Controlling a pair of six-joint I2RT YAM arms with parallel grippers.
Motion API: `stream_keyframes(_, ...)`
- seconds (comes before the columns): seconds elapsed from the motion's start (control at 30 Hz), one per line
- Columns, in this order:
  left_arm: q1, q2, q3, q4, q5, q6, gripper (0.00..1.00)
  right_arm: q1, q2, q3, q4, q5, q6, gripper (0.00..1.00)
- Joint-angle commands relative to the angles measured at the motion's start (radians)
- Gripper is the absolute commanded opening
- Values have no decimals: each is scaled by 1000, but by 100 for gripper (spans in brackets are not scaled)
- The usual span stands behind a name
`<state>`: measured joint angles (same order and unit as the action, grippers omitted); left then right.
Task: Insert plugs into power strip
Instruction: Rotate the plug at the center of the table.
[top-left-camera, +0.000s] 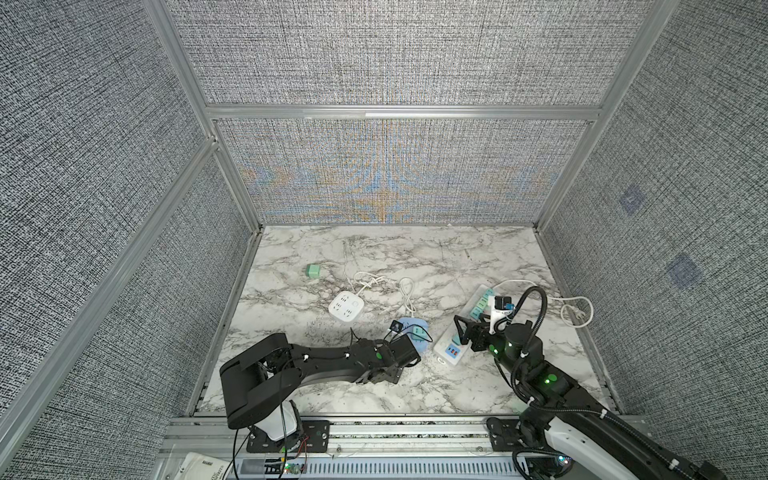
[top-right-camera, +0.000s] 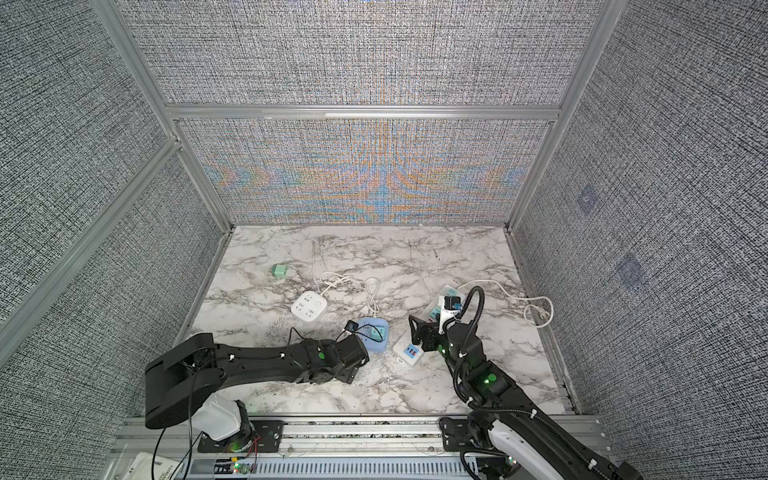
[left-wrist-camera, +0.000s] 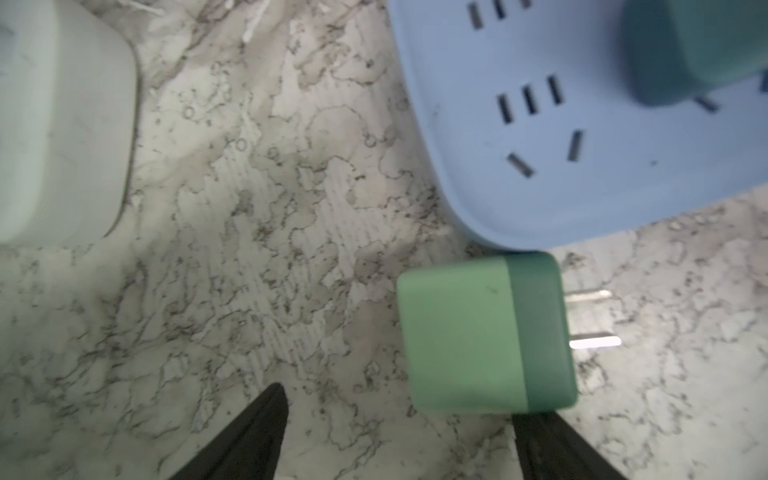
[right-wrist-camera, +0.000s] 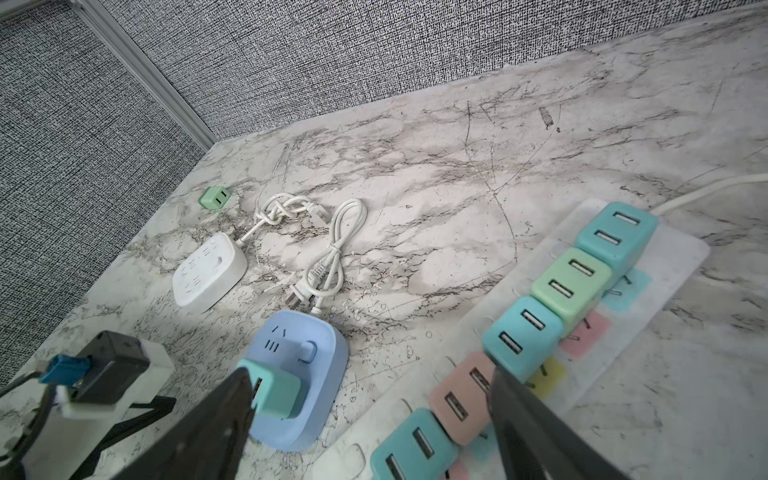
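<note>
Far left on the marble bench (top-left-camera: 436, 253), a green plug (top-left-camera: 313, 271) lies alone, well apart from everything else. Toward the middle sits a white square power strip (top-left-camera: 346, 306), with white cords (top-left-camera: 407, 297) looped on the bench beside it. The left gripper (left-wrist-camera: 395, 403) hangs low over the bench, its fingers spread wide with nothing between them. A second green plug (left-wrist-camera: 486, 332) lies on its side just ahead of one finger, prongs level with the marble, right at the rim of the blue power strip (left-wrist-camera: 582, 187). A teal plug (right-wrist-camera: 278, 392) stands in that blue strip. Further right, the right gripper (right-wrist-camera: 370, 374) is also spread wide and holds nothing. It hangs above the long white power strip (right-wrist-camera: 665, 266), where a row of five plugs (right-wrist-camera: 521, 336), teal, green and one pink, sits side by side.
</note>
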<state>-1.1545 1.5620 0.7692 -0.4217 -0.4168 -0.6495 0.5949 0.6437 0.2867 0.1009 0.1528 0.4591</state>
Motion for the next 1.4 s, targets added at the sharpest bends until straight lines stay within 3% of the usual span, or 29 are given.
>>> stream_keyframes(0.0, 11, -35, -8, -22, -84, -47, 88, 14, -1, 3, -17, -12, 4, 86)
stream_keyframes(0.2, 28, -183, -9, 38, -116, -27, 88, 103, -21, 3, 2, -11, -56, 83)
stream_keyframes(0.3, 45, -340, 5, 33, -214, -30, 91, 154, -24, 5, 3, 7, -81, 83)
stream_keyframes(0.37, 52, -456, 6, 60, -303, -12, 99, 188, -20, 3, 10, 23, -92, 82)
stream_keyframes(0.47, 65, -621, -26, 223, -400, 49, 99, 242, 1, 1, 33, 54, -103, 82)
stream_keyframes(0.57, 112, -711, -90, 474, -393, 152, 99, 308, 36, 15, 46, 95, -112, 82)
stream_keyframes(0.7, 203, -660, -51, 574, -295, 194, 99, 421, 122, 48, 38, 188, -114, 81)
stream_keyframes(0.8, 241, -570, 17, 539, -230, 231, 99, 493, 192, 61, 57, 246, -105, 81)
stream_keyframes(1.0, 286, -438, 182, 406, -223, 260, 99, 607, 375, 145, 27, 318, -55, 81)
stream_keyframes(1.07, 313, -443, 166, 439, -204, 289, 99, 639, 441, 187, -16, 334, -35, 81)
stream_keyframes(1.2, 432, -485, 109, 519, -16, 307, 99, 685, 563, 254, -46, 338, 8, 81)
stream_keyframes(1.37, 534, -516, 99, 525, 87, 311, 85, 701, 688, 268, 42, 293, 37, 81)
